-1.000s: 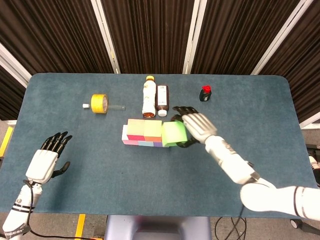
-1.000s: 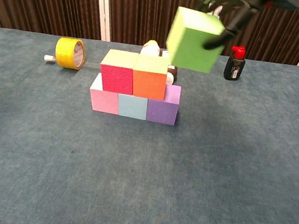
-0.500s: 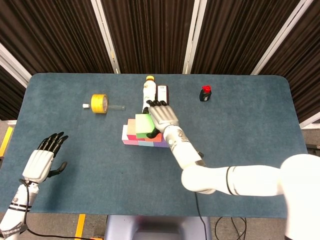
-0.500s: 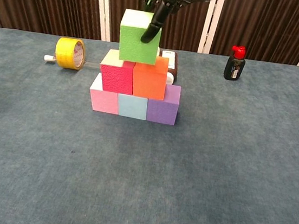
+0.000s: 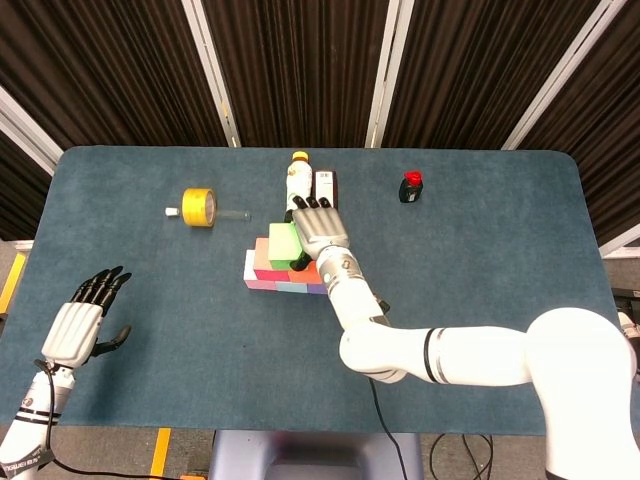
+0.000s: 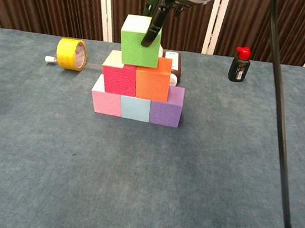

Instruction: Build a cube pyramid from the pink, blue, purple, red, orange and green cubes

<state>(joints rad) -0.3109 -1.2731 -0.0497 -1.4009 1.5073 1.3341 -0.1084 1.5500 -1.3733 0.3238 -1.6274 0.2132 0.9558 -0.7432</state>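
Cubes form a stepped stack at the middle of the blue-grey table (image 6: 234, 174), a little above centre in the chest view. Its bottom row runs pink cube (image 6: 107, 100), blue cube (image 6: 135, 108), purple cube (image 6: 166, 109) from left to right, all touching. On that row sit the red cube (image 6: 119, 78) and the orange cube (image 6: 153, 80), side by side. The green cube (image 6: 141, 41) is on top, over the seam between red and orange, and the right hand (image 5: 319, 229) holds it from above, one dark finger lying down its front face; whether the cube's weight rests fully on the layer below I cannot tell. The left hand (image 5: 83, 320) hovers at the lower left of the head view, fingers spread, holding nothing. Behind the stack lie a pale bottle (image 5: 296, 178) and a dark brown bottle (image 6: 173, 62), both partly hidden. A yellow tape roll (image 6: 72, 53) stands on edge at the upper left, with a thin clear tube (image 5: 232, 213) beside it. A small black bottle with a red cap (image 6: 240, 64) stands at the upper right.
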